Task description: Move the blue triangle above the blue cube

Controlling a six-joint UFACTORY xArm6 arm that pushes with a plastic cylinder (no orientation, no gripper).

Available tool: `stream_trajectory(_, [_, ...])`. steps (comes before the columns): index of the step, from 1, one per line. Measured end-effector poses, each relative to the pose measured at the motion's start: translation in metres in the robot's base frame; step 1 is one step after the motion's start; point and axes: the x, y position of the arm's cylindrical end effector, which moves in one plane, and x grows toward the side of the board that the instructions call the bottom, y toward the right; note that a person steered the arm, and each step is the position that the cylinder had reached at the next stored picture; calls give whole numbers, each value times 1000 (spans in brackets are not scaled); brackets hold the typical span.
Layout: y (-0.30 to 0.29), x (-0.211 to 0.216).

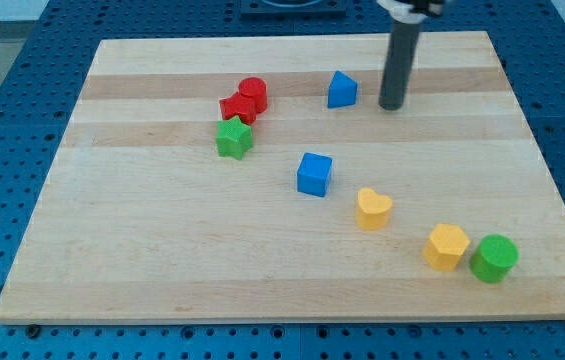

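The blue cube (pixel 314 174) sits near the middle of the wooden tabletop (pixel 162 260), so I will place everything else from it.

Far over to the view's left of the blue cube and a bit higher up is a green star (pixel 233 138). Right above that star are two red blocks, touching each other. One is a red star shape (pixel 233 107) and the other is a red round block (pixel 253 92).

Straight toward the view's top from the blue cube, a little to the right, is the blue triangle (pixel 341 90). It stands well apart from the cube.

Just beside the blue triangle, on the view's right of it, is the dark rod. My tip (pixel 391 105) rests on the wood there, close to the triangle but not touching it. The tool is only a plain rod, with nothing to spread or pinch.

Down and to the view's right of the blue cube is a yellow heart (pixel 373 209). Farther that way is a yellow block (pixel 446 246) with flat sides. A green round block (pixel 493 258) sits just beside it.
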Motion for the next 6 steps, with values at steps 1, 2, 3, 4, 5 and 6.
stream_trajectory(1, [51, -8])
stream_trajectory(2, [83, -62])
stream_trajectory(3, [55, -98])
stream_trajectory(4, [-18, -95])
stream_trajectory(5, [-67, -70])
stream_trajectory(6, [-87, -32])
